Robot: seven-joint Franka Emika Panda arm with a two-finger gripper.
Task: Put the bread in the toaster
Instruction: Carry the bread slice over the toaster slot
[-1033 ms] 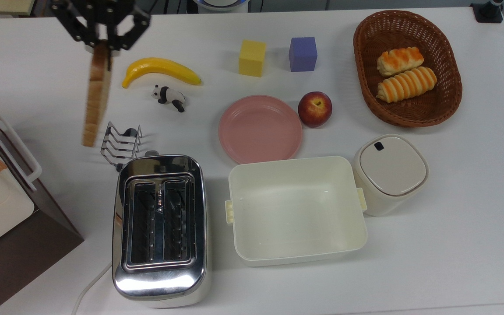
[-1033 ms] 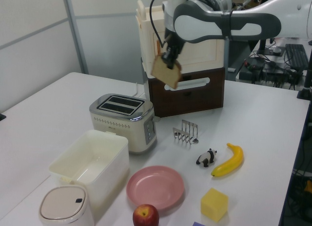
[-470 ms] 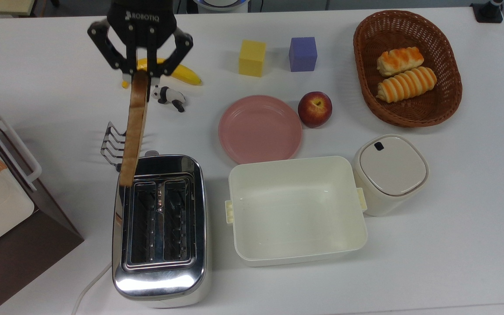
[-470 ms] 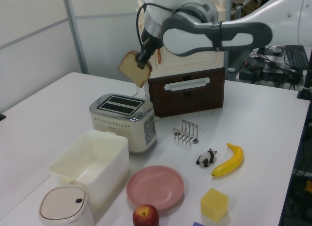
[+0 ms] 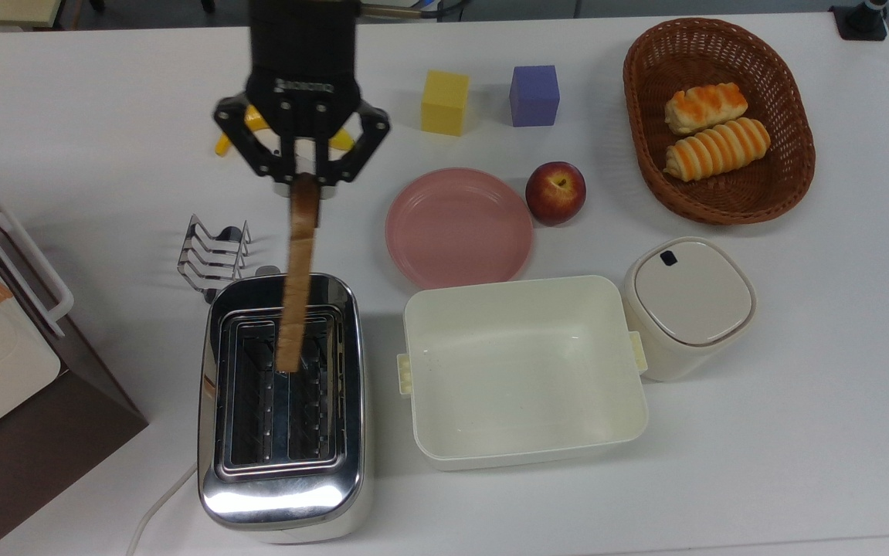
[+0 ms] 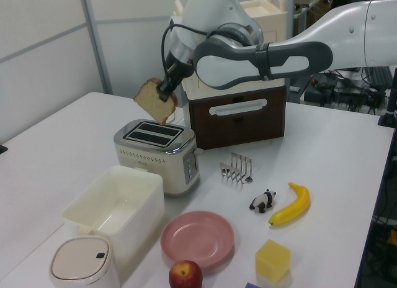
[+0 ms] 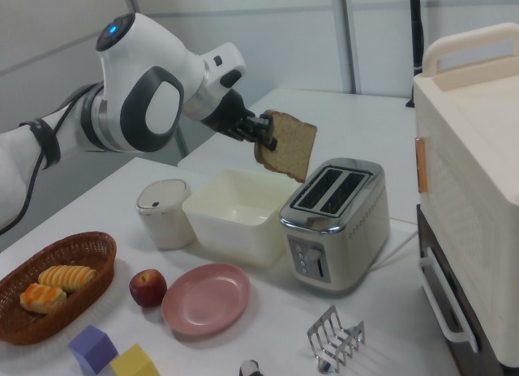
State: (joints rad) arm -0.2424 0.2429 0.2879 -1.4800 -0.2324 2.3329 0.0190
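Jaws clamped on bread (image 5: 295, 286) | held on edge above toaster (image 5: 282, 401) slots

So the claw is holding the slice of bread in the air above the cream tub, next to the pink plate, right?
Not quite. The gripper does hold the bread in the air, but above the toaster, not the cream tub. The left view shows the slice hanging over the toaster's slots. The tub does sit next to the pink plate.
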